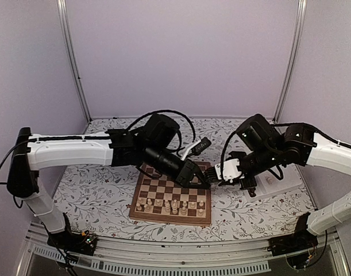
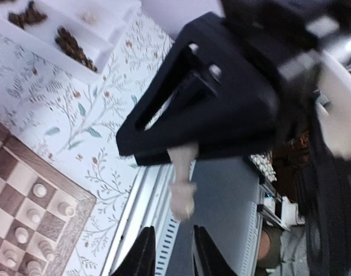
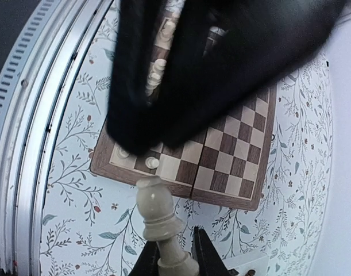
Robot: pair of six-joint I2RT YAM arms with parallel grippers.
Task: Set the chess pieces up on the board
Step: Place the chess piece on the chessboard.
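The worktop [image 1: 95, 195] carries the board [image 1: 159, 187], with pale chess pieces [image 1: 166, 204] ranked along its 6 o'clock edge. Above its 3 o'clock edge my claws meet. My right claw [image 3: 174, 246] pinches a pale piece [image 3: 157, 213]. My left claw [image 2: 170, 248] stands narrowly parted just beside it, gripping nothing.

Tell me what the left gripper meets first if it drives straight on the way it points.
The pale chess piece, just beyond the fingertips of the left gripper and clamped in the right gripper; behind it come that gripper's black fingers. Depth is unclear.
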